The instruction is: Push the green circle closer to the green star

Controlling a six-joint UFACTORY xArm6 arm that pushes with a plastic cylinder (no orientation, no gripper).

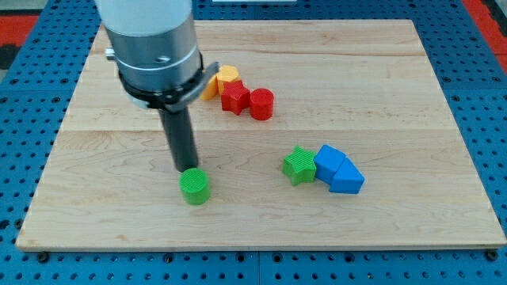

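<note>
The green circle (194,187) sits on the wooden board (261,229) toward the view's lower left. The green star (299,165) lies to its right, near the board's middle, a clear gap between them. My tip (185,168) rests just above and slightly left of the green circle, touching or nearly touching its upper edge. The arm's grey body rises to the view's top left.
Two blue blocks (338,170) touch the green star's right side. A red star (234,97), a red cylinder (262,104) and yellow and orange blocks (221,78) cluster at the view's upper middle, partly behind the arm.
</note>
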